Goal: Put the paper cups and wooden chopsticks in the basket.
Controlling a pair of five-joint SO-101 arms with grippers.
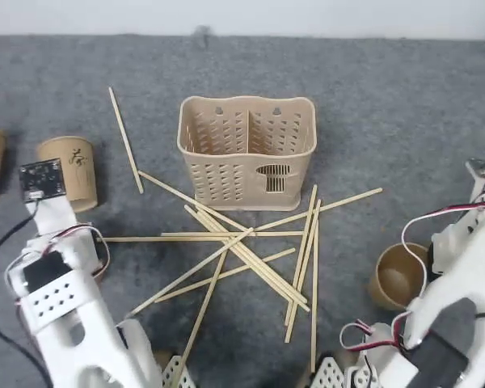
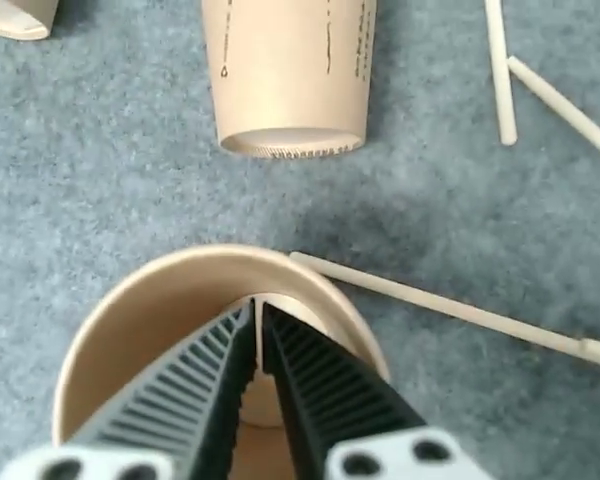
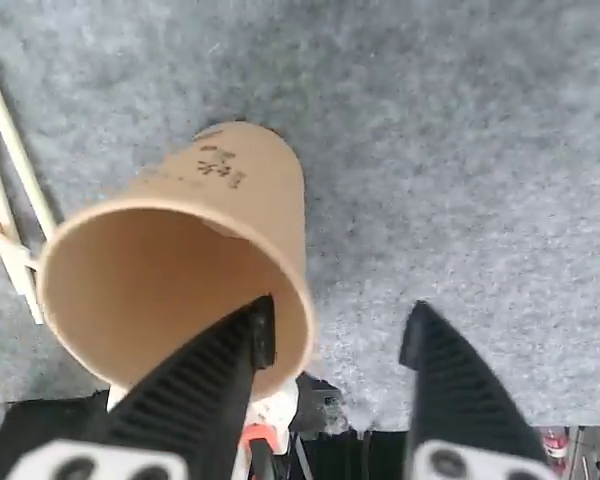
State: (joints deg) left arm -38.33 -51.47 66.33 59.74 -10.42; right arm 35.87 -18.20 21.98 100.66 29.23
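Cups (image 1: 77,166): matt brown paper
Chopsticks (image 1: 255,263): pale bare wood
Basket (image 1: 242,178): smooth beige plastic
Table (image 1: 404,105): rough grey felt

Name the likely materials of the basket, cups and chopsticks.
Basket: looks like moulded plastic, beige and matte, with slotted walls and rounded corners.
Cups: paper with a brown kraft look, matte, with thin walls and printed sides.
Chopsticks: pale wood or bamboo, apparently unfinished. I can't tell which.
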